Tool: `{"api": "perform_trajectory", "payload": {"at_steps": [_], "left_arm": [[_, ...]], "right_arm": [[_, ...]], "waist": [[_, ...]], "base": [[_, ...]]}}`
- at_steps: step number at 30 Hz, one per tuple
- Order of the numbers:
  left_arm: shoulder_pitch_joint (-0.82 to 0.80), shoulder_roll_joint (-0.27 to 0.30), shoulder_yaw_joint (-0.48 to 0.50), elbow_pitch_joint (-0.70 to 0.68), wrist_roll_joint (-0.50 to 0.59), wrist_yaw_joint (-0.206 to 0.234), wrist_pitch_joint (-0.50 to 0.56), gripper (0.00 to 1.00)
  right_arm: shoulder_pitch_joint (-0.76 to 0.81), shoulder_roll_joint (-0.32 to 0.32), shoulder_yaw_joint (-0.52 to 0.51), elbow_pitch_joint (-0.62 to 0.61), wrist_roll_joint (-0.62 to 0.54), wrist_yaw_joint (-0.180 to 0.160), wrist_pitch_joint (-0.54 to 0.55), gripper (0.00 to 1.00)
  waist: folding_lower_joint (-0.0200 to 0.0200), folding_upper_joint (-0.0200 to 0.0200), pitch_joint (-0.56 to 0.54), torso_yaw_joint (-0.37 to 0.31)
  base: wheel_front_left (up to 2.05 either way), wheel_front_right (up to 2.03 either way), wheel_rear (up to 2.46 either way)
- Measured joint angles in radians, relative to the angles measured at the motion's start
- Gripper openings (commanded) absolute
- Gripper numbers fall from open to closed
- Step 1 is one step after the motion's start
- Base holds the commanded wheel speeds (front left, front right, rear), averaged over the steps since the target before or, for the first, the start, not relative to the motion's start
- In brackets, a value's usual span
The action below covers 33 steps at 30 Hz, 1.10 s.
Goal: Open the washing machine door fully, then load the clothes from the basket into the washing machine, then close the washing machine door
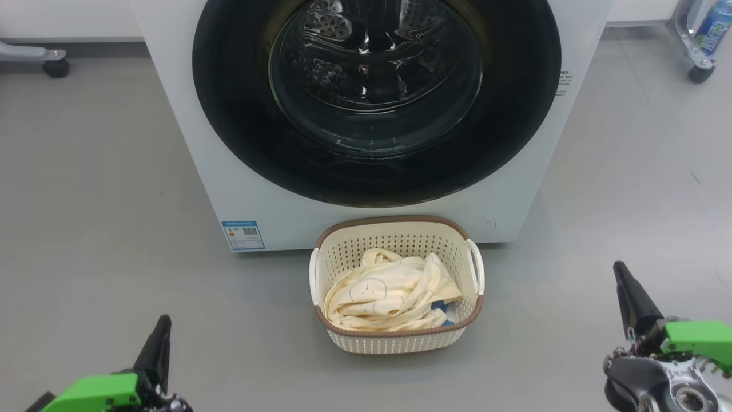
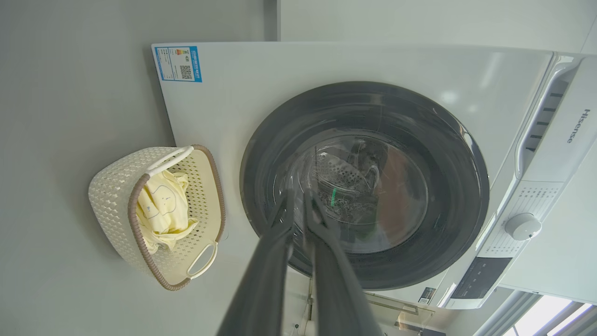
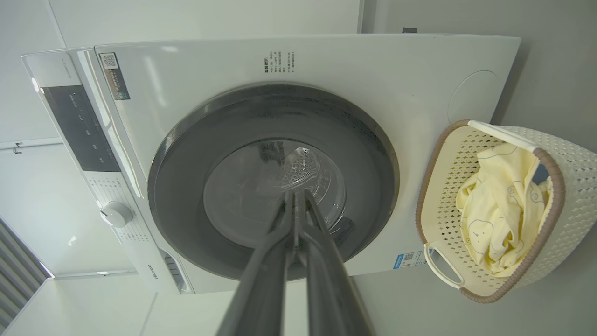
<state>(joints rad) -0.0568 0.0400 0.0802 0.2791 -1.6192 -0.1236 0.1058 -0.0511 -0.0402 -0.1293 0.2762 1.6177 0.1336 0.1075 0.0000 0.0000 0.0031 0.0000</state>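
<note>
Bearing "Hisense" [image 2: 578, 126], the washing machine [image 2: 326, 60] faces left end effector [image 2: 299, 195] and right end effector [image 3: 295, 196], both pressed together.

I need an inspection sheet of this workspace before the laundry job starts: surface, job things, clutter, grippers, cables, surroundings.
surface: grey floor, smooth.
job's things: washing machine with its washing machine door shut; basket upright on the floor just in front of it; clothes heaped inside the basket.
clutter: nothing seen.
grippers: left gripper and right gripper both shut, holding nothing, low at either side and apart from the basket.
cables: nothing seen.
surroundings: blue label sticker on the machine's lower front corner; caster at the far left; wheeled metal frame carrying a bottle at the far right.
</note>
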Motion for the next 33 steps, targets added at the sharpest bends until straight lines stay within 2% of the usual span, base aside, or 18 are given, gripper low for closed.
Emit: {"api": "perform_trajectory", "payload": {"at_steps": [8, 21, 33], "left_arm": [[0.078, -0.023, -0.014, 0.1, 0.0, 0.002, -0.002, 1.0], [0.08, -0.022, -0.026, 0.076, 0.031, 0.002, -0.037, 1.0], [0.08, -0.022, -0.042, 0.045, 0.131, 0.002, -0.072, 1.0]], "right_arm": [[0.09, 0.025, 0.012, 0.099, 0.0, 0.0, -0.002, 1.0], [0.087, 0.025, 0.035, 0.065, -0.012, 0.0, -0.039, 1.0], [0.087, 0.025, 0.043, 0.033, -0.132, 0.0, -0.073, 1.0]], "waist": [[0.0, 0.0, 0.0, 0.0], [0.0, 0.0, 0.003, 0.0], [0.0, 0.0, 0.004, 0.002]], "base": [[0.0, 0.0, 0.0], [0.0, 0.0, 0.0], [0.0, 0.0, 0.0]]}}
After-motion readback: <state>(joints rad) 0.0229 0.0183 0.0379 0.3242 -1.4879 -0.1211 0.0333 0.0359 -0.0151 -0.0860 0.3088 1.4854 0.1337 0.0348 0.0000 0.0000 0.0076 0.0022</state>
